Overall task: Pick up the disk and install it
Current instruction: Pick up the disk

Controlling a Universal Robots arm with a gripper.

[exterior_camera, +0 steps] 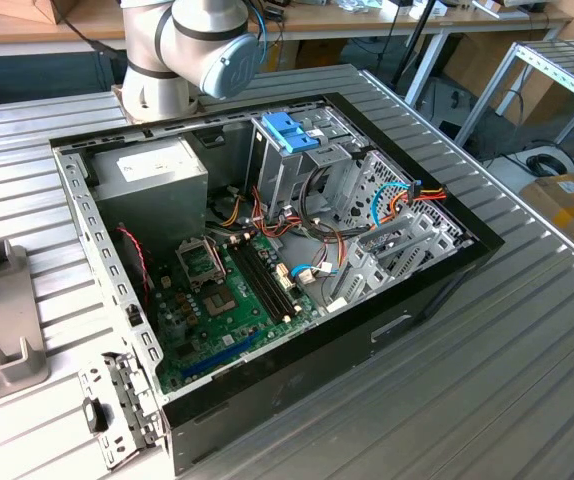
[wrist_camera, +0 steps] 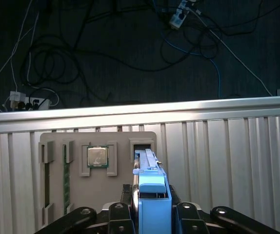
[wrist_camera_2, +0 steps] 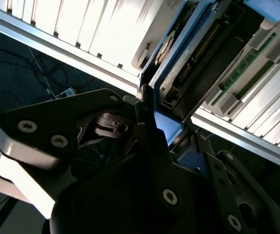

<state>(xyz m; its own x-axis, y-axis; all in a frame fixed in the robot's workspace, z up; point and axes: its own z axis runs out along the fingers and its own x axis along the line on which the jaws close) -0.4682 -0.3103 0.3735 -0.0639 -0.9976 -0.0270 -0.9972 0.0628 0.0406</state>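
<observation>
one disk (wrist_camera: 152, 192) edge-up at holder (wrist_camera: 123, 139) slot | gripper (wrist_camera: 152, 208) clamping it | cpu (wrist_camera: 97, 156) seated

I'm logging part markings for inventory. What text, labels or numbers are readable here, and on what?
No text can be read in these views.
White label on the power supply: print too small to read.
Label strip on the disk, in the second wrist view: blurred.
Markings on the processor lid, in the first wrist view: too faint to read.
</observation>
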